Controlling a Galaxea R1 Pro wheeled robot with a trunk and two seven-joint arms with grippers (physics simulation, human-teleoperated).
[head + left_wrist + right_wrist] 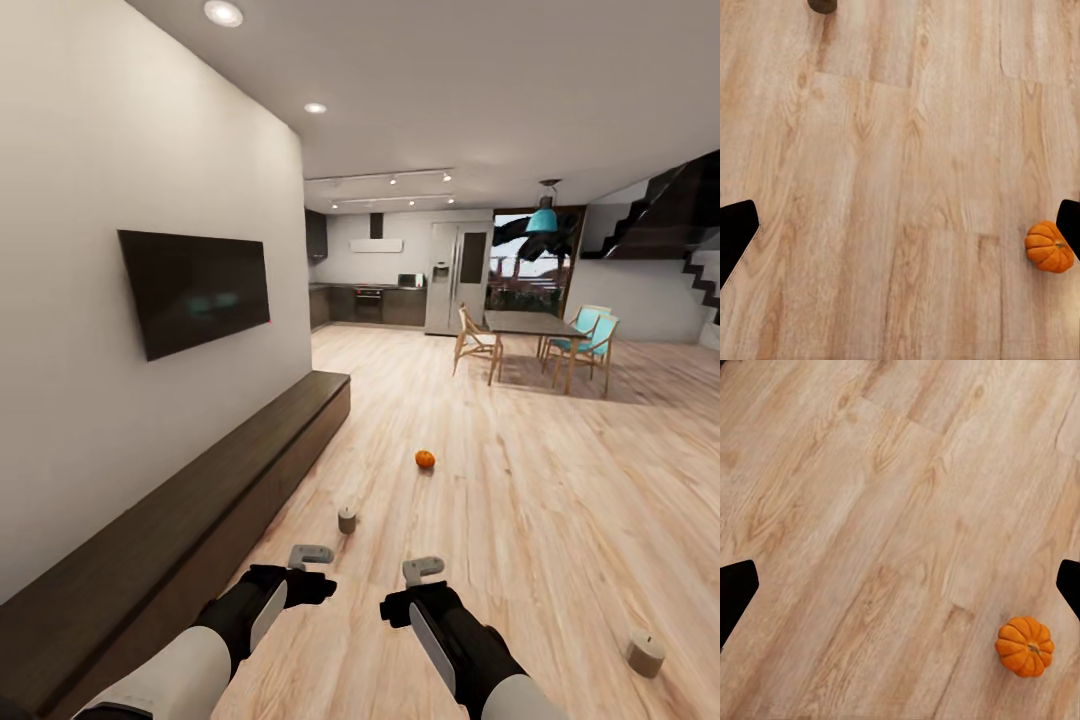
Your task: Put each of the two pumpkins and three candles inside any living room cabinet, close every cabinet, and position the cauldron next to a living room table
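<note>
Pumpkins and candles are lying loose on the plank floor (560, 470), and we are facing them with both arms held low and forward, which we judge to be a carrying-nothing posture suited to rolling up on a first pick. We are seeing one pumpkin (425, 459) sitting out in the open floor, well apart from the cabinet (200, 510) that is running along the wall under the black TV (195, 288). One candle (347, 519) is standing upright nearer to us, between the pumpkin and the cabinet's front, and a second candle (645, 654) is standing close by on our right. The cabinet's fronts are all sitting flush, so we are reading it as closed, and something will have to be pulled open before anything goes inside. Our left gripper (311, 555) and right gripper (423, 570) are hovering side by side above bare planks, touching nothing; both wrist views are showing dark finger tips (736, 234) parted wide at opposite edges with empty floor between, so we are reading both as spread and holding nothing. The left wrist view is catching the pumpkin (1048, 246) beside one fingertip, and the right wrist view is showing a pumpkin (1024, 646) too. We are seeing the dining set (535, 345) and kitchen beyond, away from our work.
</note>
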